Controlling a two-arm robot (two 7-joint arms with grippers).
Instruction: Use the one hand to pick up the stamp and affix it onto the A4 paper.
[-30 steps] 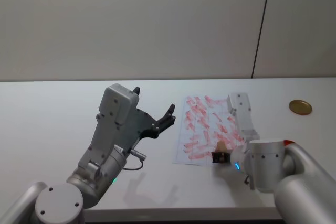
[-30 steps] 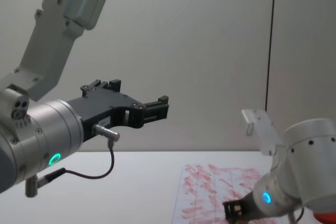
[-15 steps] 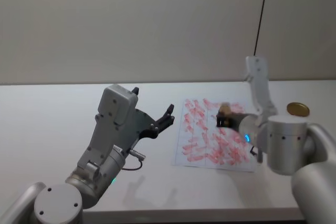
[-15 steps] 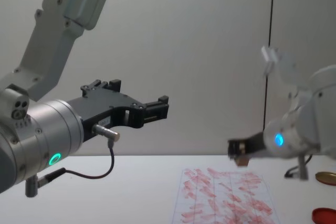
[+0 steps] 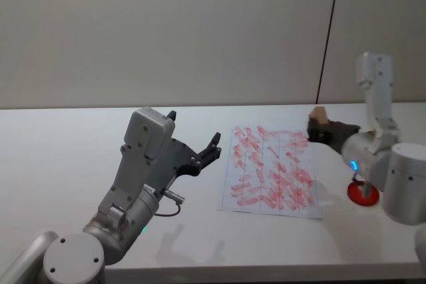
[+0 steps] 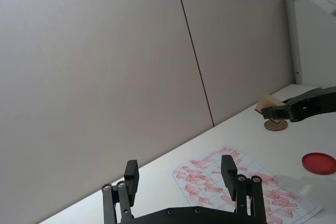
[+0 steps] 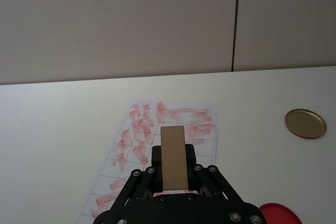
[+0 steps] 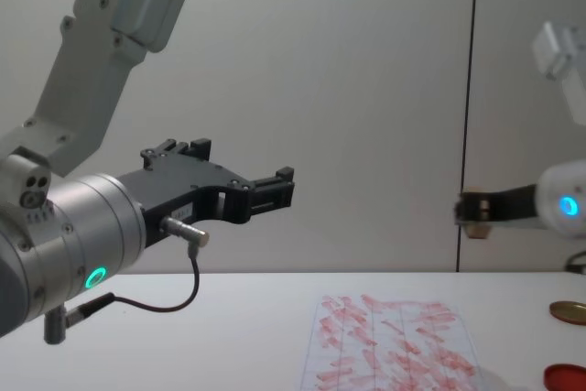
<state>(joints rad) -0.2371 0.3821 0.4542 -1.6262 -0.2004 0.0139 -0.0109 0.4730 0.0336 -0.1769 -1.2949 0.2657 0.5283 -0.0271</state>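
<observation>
the black fingers [image 7: 149, 174] of the right gripper [image 5: 318, 128], on the silver-white arm with the blue glowing ring, are closed on the small tan wooden rectangular stamp [image 7: 173, 157], gripping it by its sides. the gripper holds the stamp in the air, well above the white desk [image 5: 60, 144], past the far right corner of the white gridded a4 paper [image 5: 269, 171] covered in red-pink stamp marks. the flat red round ink pad [image 5: 363, 191] lies on the desk to the right of the paper, the gold round lid [image 7: 305, 123] farther back. the left gripper [image 8: 243, 193], on the arm with the green ring, hangs raised left of the paper, fingers spread apart and empty.
</observation>
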